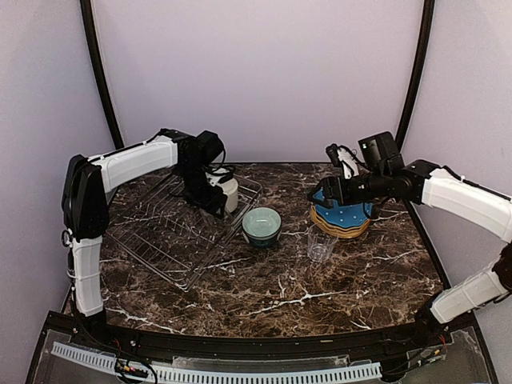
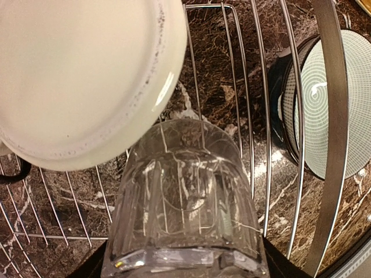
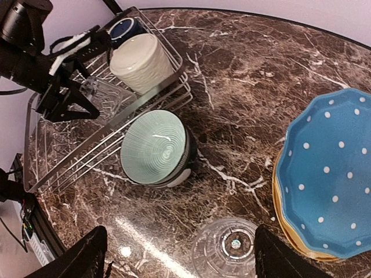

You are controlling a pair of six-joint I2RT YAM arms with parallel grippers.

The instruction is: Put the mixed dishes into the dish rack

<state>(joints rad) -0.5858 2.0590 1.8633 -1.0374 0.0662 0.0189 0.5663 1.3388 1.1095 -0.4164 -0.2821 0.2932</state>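
Note:
The silver wire dish rack [image 1: 160, 240] lies at the left of the table. A cream mug [image 1: 230, 192] stands upside down in it, with a dark blue mug [image 3: 124, 27] behind. My left gripper [image 1: 210, 200] is over the rack, shut on a clear ribbed glass [image 2: 179, 191] beside the cream mug [image 2: 75, 75]. The pale-teal bowl [image 1: 262, 224] sits on the table against the rack's right rim. A second clear glass [image 1: 322, 245] stands on the marble. My right gripper [image 1: 320, 194] hangs open and empty well above that glass [image 3: 229, 255]. The blue dotted plate [image 3: 330, 174] tops a stack with a mustard-yellow plate [image 3: 284, 214] under it.
The plate stack [image 1: 342, 214] sits at the back right, under the right arm. The left arm reaches in from the left over the rack [image 3: 75, 162]. Bare marble lies in front of the bowl and glass, toward the near edge.

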